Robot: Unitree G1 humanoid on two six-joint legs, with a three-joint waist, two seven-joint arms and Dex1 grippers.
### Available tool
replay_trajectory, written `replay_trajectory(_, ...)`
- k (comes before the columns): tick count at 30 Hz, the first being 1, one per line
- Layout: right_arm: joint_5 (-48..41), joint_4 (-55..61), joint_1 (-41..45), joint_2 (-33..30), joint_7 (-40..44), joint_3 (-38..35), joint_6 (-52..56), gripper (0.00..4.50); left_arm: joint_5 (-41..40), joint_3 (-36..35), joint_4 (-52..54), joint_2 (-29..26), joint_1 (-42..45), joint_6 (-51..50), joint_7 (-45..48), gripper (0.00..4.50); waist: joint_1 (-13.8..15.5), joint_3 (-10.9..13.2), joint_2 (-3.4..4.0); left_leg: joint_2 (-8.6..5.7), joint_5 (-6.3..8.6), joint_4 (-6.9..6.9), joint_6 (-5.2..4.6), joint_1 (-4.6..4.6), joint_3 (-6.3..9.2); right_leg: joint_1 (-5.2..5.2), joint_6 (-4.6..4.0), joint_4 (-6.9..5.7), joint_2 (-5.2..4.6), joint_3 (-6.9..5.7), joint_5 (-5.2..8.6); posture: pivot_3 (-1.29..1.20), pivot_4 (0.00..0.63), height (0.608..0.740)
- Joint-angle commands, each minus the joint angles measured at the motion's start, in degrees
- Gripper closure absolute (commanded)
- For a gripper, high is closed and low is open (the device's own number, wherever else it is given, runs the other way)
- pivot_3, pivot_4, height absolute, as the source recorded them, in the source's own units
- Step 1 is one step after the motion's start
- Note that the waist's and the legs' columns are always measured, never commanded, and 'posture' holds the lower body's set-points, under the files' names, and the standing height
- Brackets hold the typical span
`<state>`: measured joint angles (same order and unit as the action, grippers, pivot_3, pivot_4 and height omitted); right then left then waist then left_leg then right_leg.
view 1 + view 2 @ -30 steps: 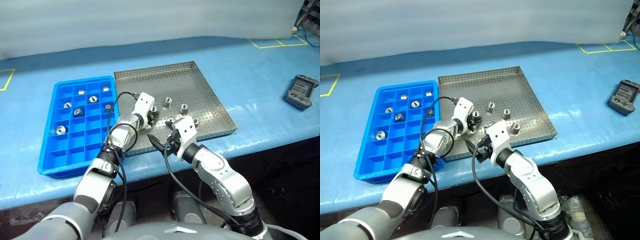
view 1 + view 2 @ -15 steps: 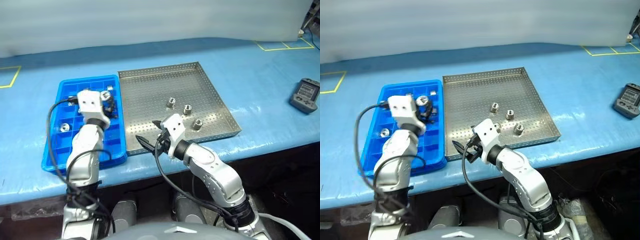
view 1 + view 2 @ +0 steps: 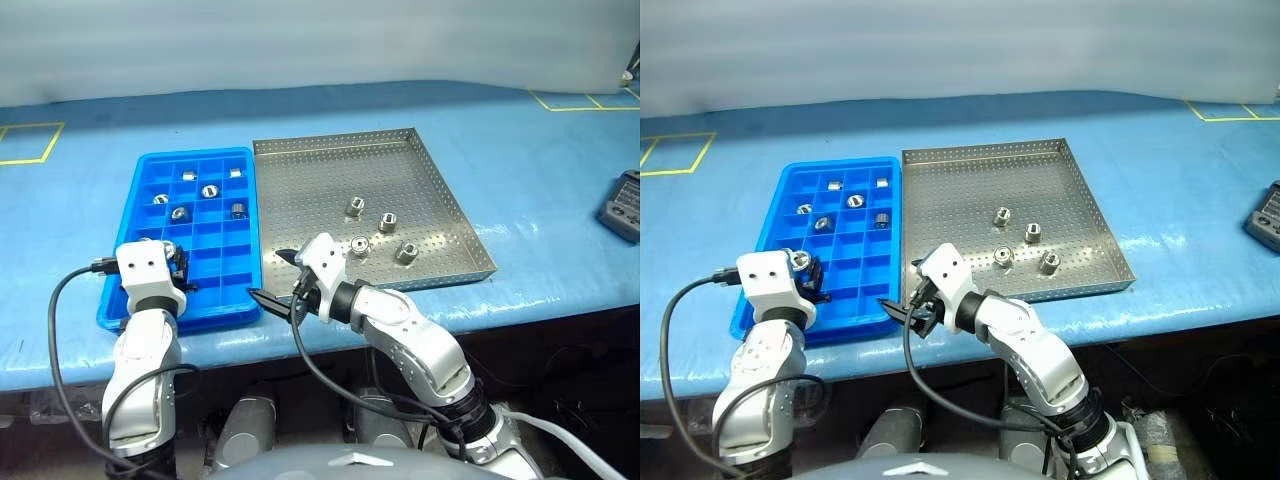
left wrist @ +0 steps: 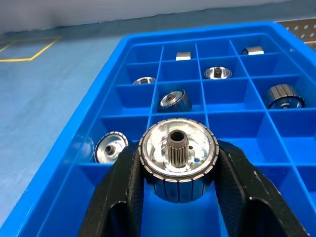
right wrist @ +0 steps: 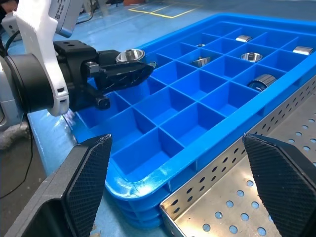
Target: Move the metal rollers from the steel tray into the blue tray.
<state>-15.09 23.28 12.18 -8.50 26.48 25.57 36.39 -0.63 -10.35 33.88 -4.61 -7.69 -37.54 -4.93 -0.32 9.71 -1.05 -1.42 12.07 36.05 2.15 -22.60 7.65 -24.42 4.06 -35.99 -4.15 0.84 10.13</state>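
Surface: we record a long bench under a blue cover [image 3: 520,150], with yellow tape marks at its far corners.

Steel tray [image 3: 330,175]: perforated grey metal, sitting mid-bench, its left rim touching the blue tray [image 3: 150,300]. We count four metal rollers [image 3: 388,222] loose in its near right part.

Blue tray: a grid of small square cells. We see rollers lying in several cells at the far end, plus one in a cell near the left wall, close to the left gripper [image 4: 177,197].

Left gripper: over the near left corner of the blue tray, its two black fingers pinching one roller [image 4: 178,150] by the ribbed side, hub facing the wrist camera.

Right gripper [image 3: 272,282]: fingers spread wide and holding nothing, hanging over the near corner where the two trays meet.

Far right of bench: a dark handheld controller [image 3: 624,205].
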Motion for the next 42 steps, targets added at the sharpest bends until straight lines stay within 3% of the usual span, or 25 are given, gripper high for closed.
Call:
replay_trajectory(1, -0.52, 1.38, 0.2, 0.41, 0.74, -0.2, -1.73, 0.0, 0.94, 0.6, 2.48, 0.89, -0.36, -1.32, -1.04, 2.81, -0.04, 0.0, 0.0, 0.0, 0.0, 0.0, 0.0, 0.0, 0.0, 0.0, 0.0, 0.0, 0.0, 0.0, 0.0, 0.1, 0.15, 0.74)
replay_trajectory(4, -0.38, 1.38, 0.17, 0.51, 0.6, -0.15, -1.77, 0.0, 0.16, 0.29, 2.14, 1.72, 0.05, -2.53, -0.95, 2.81, -0.09, 0.0, 0.0, 0.0, 0.0, 0.0, 0.0, 0.0, 0.0, 0.0, 0.0, 0.0, 0.0, 0.0, 0.0, 0.09, 0.15, 0.74)
replay_trajectory(12, 0.05, 2.66, -1.13, 0.22, -0.89, -0.96, -1.6, 0.0, -1.49, 0.15, 0.11, 1.45, 4.6, -2.15, 0.83, 0.08, -0.26, 0.0, 0.0, 0.0, 0.0, 0.0, 0.0, -0.01, 0.0, -0.01, -0.01, 0.01, 0.0, -0.01, 0.01, 0.04, 0.15, 0.74)
replay_trajectory(23, 0.4, 7.06, -5.93, -2.64, -4.79, -7.76, -0.73, 0.0, -7.95, 5.6, -11.72, -2.54, 20.44, 4.43, 14.3, 0.03, -0.8, 0.0, 0.0, 0.0, 0.0, 0.0, 0.0, -0.04, -0.02, -0.01, -0.01, 0.04, 0.0, -0.02, 0.0, -0.06, 0.15, 0.74)
replay_trajectory(30, 0.26, 10.5, -9.92, -4.57, -7.05, -10.64, 0.43, 0.0, -11.94, 14.01, -22.49, -4.91, 29.85, 3.07, 27.73, 0.03, -2.66, 0.0, 0.0, -0.01, 0.0, 0.0, 0.0, -0.04, -0.06, 0.0, 0.0, 0.05, 0.0, 0.01, 0.0, -0.13, 0.15, 0.74)
replay_trajectory(33, 0.13, 11.7, -11.13, -5.06, -7.48, -10.6, 0.72, 0.0, -11.06, 18.84, -27.66, -5.64, 32.5, 4.2, 32.55, 0.03, -3.75, 0.0, 0.0, -0.01, 0.0, 0.0, -0.01, -0.04, -0.07, -0.01, 0.0, 0.04, 0.0, 0.03, 0.0, -0.15, 0.15, 0.74)
replay_trajectory(42, -0.44, 14.06, -13.08, -5.64, -7.24, -8.54, 1.75, 0.0, -4.36, 27.2, -40.66, -3.56, 36.24, 11.66, 34.14, 0.03, -5.2, -0.01, 0.02, 0.0, 0.0, 0.0, -0.02, -0.01, -0.11, -0.01, 0.02, 0.02, 0.0, 0.08, -0.01, -0.19, 0.15, 0.74)
